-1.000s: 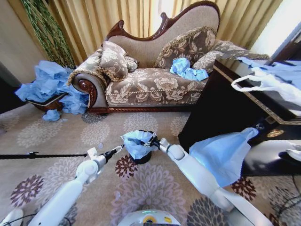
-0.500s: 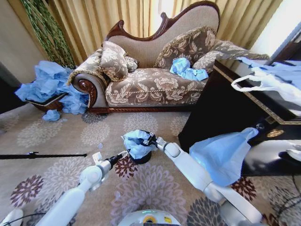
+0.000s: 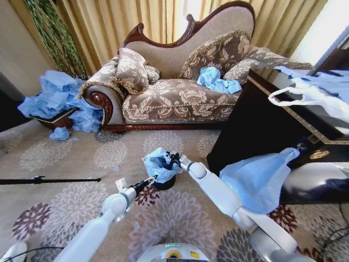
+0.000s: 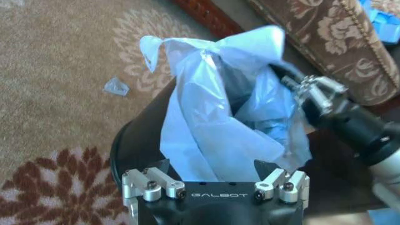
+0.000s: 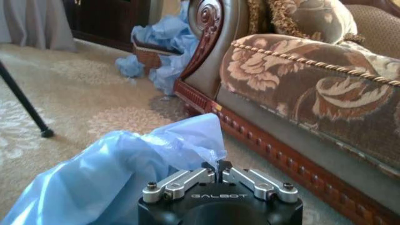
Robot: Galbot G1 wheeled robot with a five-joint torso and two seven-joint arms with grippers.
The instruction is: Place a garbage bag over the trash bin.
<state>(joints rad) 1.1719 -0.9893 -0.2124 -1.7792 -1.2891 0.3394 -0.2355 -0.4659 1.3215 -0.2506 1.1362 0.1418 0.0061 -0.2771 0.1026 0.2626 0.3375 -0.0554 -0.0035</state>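
Your garbage bag (image 3: 158,164) is sitting crumpled over the top of the trash bin (image 3: 163,183), which is standing on the patterned carpet (image 3: 65,158) in front of the sofa (image 3: 180,82). In the left wrist view the light-blue plastic (image 4: 212,122) is draping partly over the bin's black rim (image 4: 134,140) and bunching up above its mouth, not lying evenly around it.

Your right gripper (image 3: 173,160) is reaching in from the right at the bag's upper edge; in the right wrist view its fingers (image 5: 190,180) are pressing together and pinching a fold of the bag (image 5: 125,173). Your left gripper (image 3: 148,182) is pointing at the bin from the lower left, just beside its near side; in the left wrist view its fingers (image 4: 153,180) are standing spread, with the bag hanging between them and no grip on it that you can see.

Items further out:
- a small scrap of blue plastic (image 4: 116,86) lying on the carpet near the bin;
- a bundle of blue bags (image 3: 217,81) resting on the sofa seat;
- a big heap of blue bags (image 3: 57,101) piling up at the sofa's left end;
- a white plastic bag with loop handles (image 3: 305,95) lying on the dark tabletop (image 3: 283,117) at your right;
- another blue bag (image 3: 259,177) hanging off that tabletop's edge.
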